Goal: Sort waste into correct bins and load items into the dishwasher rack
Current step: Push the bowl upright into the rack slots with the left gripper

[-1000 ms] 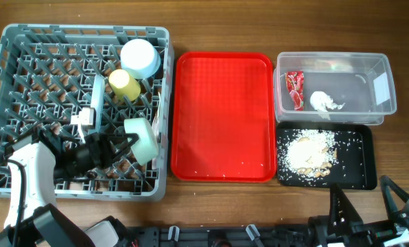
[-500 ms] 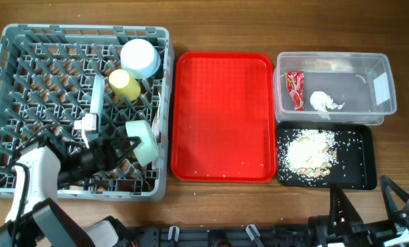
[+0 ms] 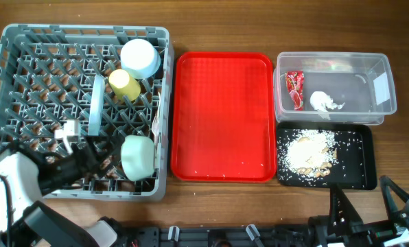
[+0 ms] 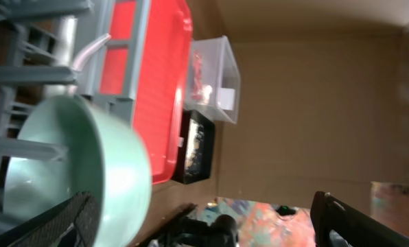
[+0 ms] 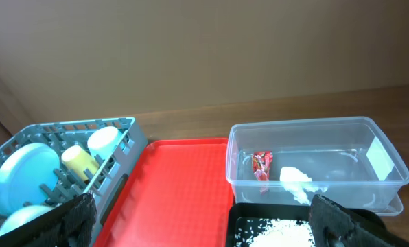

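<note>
The grey dishwasher rack holds a pale blue small bowl, a yellow cup, a pale blue plate on edge and a mint green bowl at its near right corner. My left gripper is open just left of that bowl. In the left wrist view the mint green bowl lies against one finger, ungripped. The red wrapper and white tissue lie in the clear tub. Rice scraps lie in the black tray. My right gripper is open and empty.
A bare red serving tray lies between the rack and the two bins. A white piece of cutlery leans at the rack's right wall. The right wrist view shows the tub and red tray ahead.
My left gripper has opened and let go of the mint green bowl, which now rests in the rack's near right corner. The left arm has drawn back to the left. The right arm is still.
</note>
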Controlling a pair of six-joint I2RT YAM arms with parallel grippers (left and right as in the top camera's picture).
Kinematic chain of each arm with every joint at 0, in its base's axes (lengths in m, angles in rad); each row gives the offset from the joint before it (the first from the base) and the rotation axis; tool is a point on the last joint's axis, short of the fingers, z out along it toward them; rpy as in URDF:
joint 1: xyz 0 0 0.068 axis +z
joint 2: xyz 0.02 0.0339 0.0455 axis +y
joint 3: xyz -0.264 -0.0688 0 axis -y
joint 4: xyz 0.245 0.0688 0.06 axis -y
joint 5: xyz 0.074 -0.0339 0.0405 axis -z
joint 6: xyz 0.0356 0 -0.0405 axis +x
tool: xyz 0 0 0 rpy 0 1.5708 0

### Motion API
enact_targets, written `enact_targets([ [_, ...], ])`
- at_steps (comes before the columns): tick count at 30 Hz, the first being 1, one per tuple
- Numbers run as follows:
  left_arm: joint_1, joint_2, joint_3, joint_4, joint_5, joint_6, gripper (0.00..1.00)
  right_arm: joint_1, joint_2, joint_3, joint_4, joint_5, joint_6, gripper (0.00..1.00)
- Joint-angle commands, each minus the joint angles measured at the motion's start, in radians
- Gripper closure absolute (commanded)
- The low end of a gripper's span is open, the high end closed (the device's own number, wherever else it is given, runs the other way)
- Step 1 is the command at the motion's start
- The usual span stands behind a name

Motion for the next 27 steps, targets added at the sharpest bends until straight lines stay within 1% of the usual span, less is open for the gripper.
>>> enact_targets([
  [1,0.055,-0.054,0.103,-0.051,-0.098,0.023,0.00,-0.004,-0.011,-0.003,0.002,0.014,0.011,0.00],
  [4,0.087,-0.090,0.164,-0.054,-0.143,-0.027,0.00,-0.004,-0.011,-0.003,0.002,0.014,0.011,0.00],
  [10,0.108,-0.176,0.241,-0.054,-0.142,-0.124,0.00,-0.004,-0.011,-0.003,0.002,0.014,0.011,0.00],
  [14,0.068,-0.332,0.248,-0.052,-0.170,-0.158,0.01,-0.004,-0.011,-0.003,0.002,0.014,0.011,0.00],
  [16,0.056,-0.403,0.248,-0.021,-0.204,-0.246,0.00,-0.004,-0.011,-0.003,0.002,0.014,0.011,0.00],
  [21,0.010,-0.575,0.248,0.146,-0.359,-0.596,0.00,-0.004,-0.011,-0.003,0.002,0.014,0.010,0.00],
  [25,-0.062,-0.645,0.248,0.223,-0.364,-0.700,0.00,-0.004,-0.011,-0.003,0.002,0.014,0.011,0.00],
  [27,-0.105,-0.651,0.248,0.247,-0.379,-0.736,0.00,-0.004,-0.011,-0.003,0.002,0.014,0.011,0.00],
])
